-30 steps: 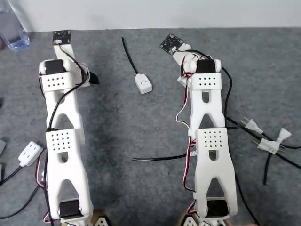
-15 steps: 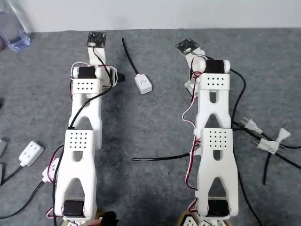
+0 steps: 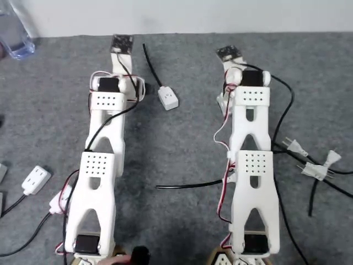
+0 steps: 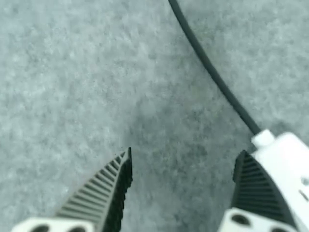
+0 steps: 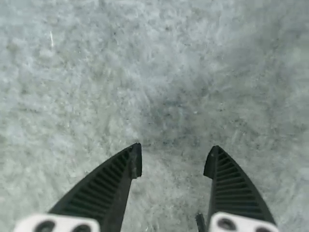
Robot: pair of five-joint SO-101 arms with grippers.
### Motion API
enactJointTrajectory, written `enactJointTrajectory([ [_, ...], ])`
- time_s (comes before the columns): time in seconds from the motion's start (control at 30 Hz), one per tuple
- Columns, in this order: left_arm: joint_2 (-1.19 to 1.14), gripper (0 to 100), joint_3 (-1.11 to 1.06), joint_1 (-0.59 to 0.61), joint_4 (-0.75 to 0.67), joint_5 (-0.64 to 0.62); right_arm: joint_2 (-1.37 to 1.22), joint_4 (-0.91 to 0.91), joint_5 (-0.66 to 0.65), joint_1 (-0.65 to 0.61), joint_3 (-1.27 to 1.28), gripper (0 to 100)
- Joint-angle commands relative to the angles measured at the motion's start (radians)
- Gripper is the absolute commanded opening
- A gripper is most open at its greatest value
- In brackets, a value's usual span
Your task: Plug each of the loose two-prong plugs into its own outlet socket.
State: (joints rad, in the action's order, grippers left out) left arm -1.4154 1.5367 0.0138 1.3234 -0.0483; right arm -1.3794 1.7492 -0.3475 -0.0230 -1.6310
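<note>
While set side by side at the near edge of the table, both arms stretched out over a grey, carpet-like cloth reaching back to a white wall. At the near left, right beside the left arm, a white outlet socket on its thin black lead. Between the arms, a loose black cable end flat on the cloth, running toward the right arm.

Out to the right of that arm, two white two-prong plugs, both lying unplugged on the cloth: the nearer-in plug just beside the arm, the outer plug near the table's right edge, black leads crossing around them.

Farther back, between the two wrists, a second outlet socket, face up, with its black cord trailing off toward the wall. Left pincer open above bare cloth, gripping nothing. That second socket just beside one ribbed finger — touching or not, cannot tell. Cord slanting away across the cloth. Right pincer parted, empty, aimed down at plain cloth, well apart from plugs and sockets alike.

At the far left corner, close to the wall, a clear plastic bottle — contents impossible to make out.
</note>
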Motion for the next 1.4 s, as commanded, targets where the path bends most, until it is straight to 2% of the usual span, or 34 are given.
enactJointTrajectory([
  [0.0, 0.018, 32, 0.038, -0.009, -0.08, 0.002, 0.019, 0.004, 0.008, -0.002, -0.051, 22.4],
  [0.37, 0.018, 32, -0.036, -0.008, -0.227, -0.002, 0.004, -0.035, 0.006, 0.016, -0.044, 22.4],
  [0.57, 0.018, 32, -0.077, -0.008, -0.224, 0.0, -0.035, -0.047, -0.075, 0.01, -0.052, 22.4],
  [0.8, 0.018, 32, -0.094, -0.008, -0.239, 0.006, -0.039, -0.064, -0.083, 0.018, -0.052, 22.4],
  [1.03, 0.018, 32, -0.162, -0.005, -0.471, 0.146, -0.041, -0.068, -0.084, 0.022, -0.052, 22.4],
  [1.27, 0.018, 32, -0.291, -0.005, -0.692, 0.167, -0.042, -0.068, -0.084, 0.022, -0.052, 22.4],
  [1.37, 0.02, 32, -0.305, -0.008, -0.732, 0.167, -0.042, -0.068, -0.084, 0.022, -0.049, 22.4],
])
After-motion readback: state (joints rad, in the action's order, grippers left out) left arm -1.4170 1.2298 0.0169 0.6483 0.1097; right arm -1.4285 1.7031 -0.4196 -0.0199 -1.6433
